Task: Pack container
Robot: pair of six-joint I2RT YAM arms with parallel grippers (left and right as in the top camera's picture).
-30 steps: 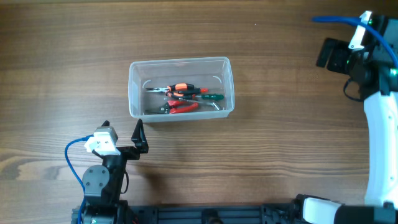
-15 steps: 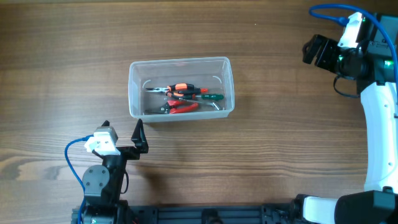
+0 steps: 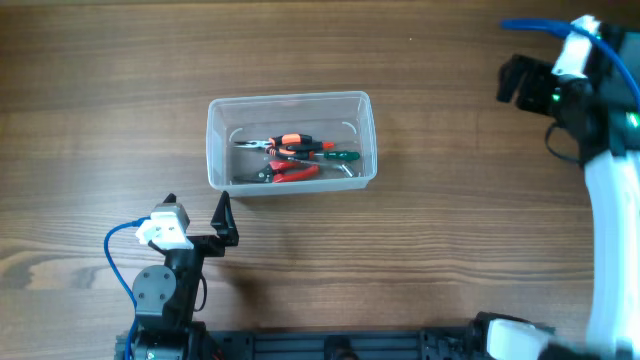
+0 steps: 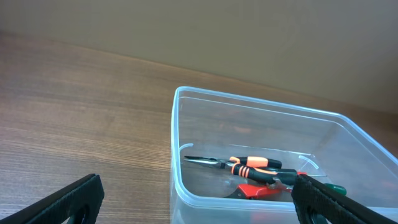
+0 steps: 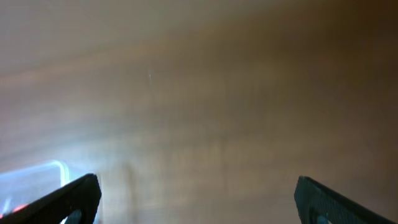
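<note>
Right hand (image 3: 510, 80) drawn back, container (image 3: 213, 140) slightly left of middle

The brown wood-grain table (image 3: 450, 230) carries the clear plastic container (image 3: 214, 150), a rectangular tub with rounded corners that sits flat on the boards, slightly left of the middle in the overhead view.

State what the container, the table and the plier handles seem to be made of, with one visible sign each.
Container: probably clear glossy plastic; the tools show through its walls. Table: wood or wood-look laminate; brown grain runs across it. Plier handles: likely rubber or plastic grips, orange and black; too small to tell which.
</note>
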